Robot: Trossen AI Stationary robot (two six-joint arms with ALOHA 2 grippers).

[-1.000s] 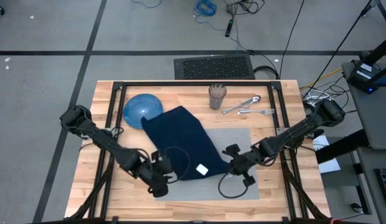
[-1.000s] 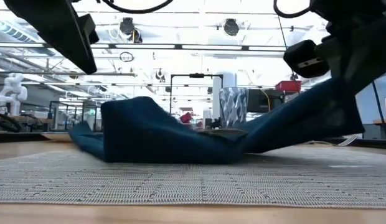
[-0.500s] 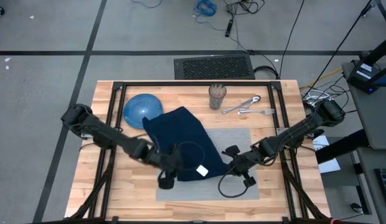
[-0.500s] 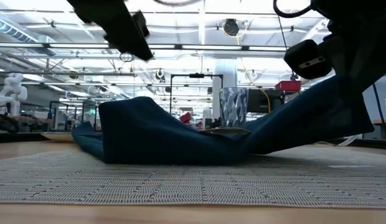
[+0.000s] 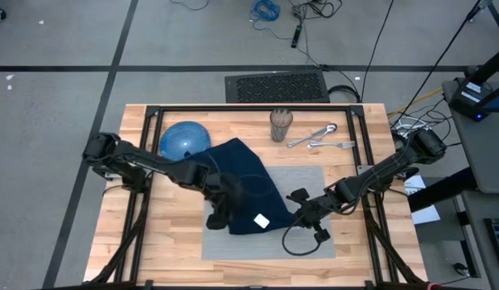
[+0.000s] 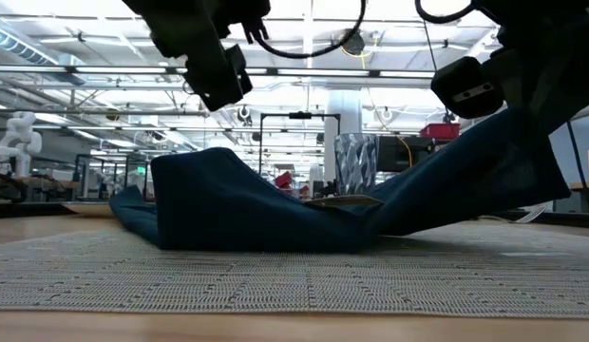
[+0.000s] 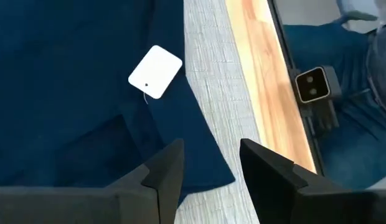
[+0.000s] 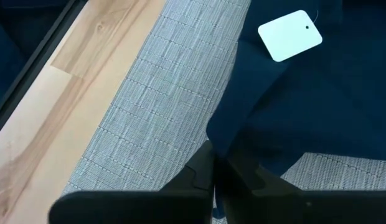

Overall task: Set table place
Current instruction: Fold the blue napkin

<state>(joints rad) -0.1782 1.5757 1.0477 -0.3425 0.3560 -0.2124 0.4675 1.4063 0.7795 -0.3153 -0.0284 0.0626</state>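
Note:
A navy blue napkin (image 5: 237, 184) with a white tag (image 5: 261, 220) lies crumpled over the left half of the grey place mat (image 5: 302, 185) on the wooden table (image 5: 153, 242). Its far left corner lies near the blue plate (image 5: 182, 138). My right gripper (image 5: 300, 211) is shut on the napkin's near right part. My left gripper (image 7: 211, 165) hovers open above the napkin's near edge (image 7: 205, 180), left of the tag (image 7: 155, 70), touching nothing. My right gripper pinches the napkin's edge (image 8: 227, 146) between its two fingers, coming slanting down from the table's right side. That part of the napkin (image 6: 465, 180) is lifted off the mat and slopes up to the fingers. The rest (image 6: 228, 204) lies bunched on the mat.
A glass (image 5: 281, 125) stands at the far middle, with cutlery (image 5: 318, 137) to its right. A black frame (image 5: 249, 109) runs along the table's edges. Bare mat (image 5: 314, 242) shows near and right of the napkin. The low view camera (image 7: 311, 85) sits at the near edge.
My left gripper has swung from the near left of the mat toward the table's right and far side, turning as it went, and now hangs over the napkin's near edge. The right gripper and the napkin have kept still.

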